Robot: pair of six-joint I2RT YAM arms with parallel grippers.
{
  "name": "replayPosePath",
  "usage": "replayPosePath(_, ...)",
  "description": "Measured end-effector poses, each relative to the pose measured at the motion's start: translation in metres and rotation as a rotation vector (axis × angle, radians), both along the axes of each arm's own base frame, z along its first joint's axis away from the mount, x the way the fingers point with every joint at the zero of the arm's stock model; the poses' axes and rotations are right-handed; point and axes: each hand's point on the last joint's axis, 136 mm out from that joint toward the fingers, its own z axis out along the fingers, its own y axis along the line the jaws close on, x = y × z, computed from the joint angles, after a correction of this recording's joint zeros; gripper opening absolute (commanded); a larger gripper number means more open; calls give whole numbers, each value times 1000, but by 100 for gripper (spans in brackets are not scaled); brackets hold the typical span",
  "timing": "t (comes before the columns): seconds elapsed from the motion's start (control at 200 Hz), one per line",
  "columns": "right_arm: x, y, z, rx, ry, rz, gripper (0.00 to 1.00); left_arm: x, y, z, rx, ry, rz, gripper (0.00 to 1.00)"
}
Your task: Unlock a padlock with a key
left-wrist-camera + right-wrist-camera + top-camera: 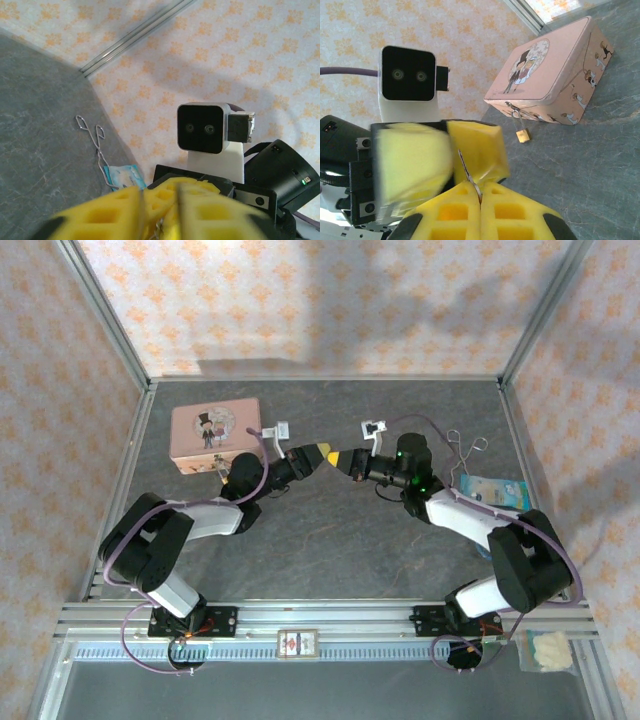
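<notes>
The two grippers meet tip to tip above the middle of the table. My right gripper (481, 200) (347, 459) is shut on the key (469, 171), a thin silvery strip whose blade sticks up out of its yellow fingers. The blade reaches between the fingers of my left gripper (160, 212) (322, 454), which stand apart around it without pressing on it. The small brass padlock (522, 135) hangs by its thin shackle from the clasp of the pink picture tin (550, 75) (214, 433), at the back left and away from both grippers.
A silvery twin-looped wire tool (466, 447) (93, 133) lies at the back right, with a blue packet (497, 490) (123, 176) just in front of it. Patterned walls close the table on three sides. The left arm's elbow lies close to the tin's front.
</notes>
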Motion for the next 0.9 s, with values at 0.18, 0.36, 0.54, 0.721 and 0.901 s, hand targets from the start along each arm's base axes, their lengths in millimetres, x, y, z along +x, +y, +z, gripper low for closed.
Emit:
replayPosePath(0.18,4,-9,-12,-69,-25,-65,0,41,89,6,41,49,285,99)
replayPosePath(0.36,9,-21,-17,-156,-78,-142,0,90,198,17,250,127,666,99)
replayPosePath(0.54,13,-25,-37,-317,-113,-234,0,99,295,15,474,221,949,99)
replayPosePath(0.721,32,-30,-49,-469,-121,-357,0,75,391,-26,637,408,1184,99)
replayPosePath(0.901,42,-40,-65,-544,-90,-424,0,55,451,-68,709,563,1304,99)
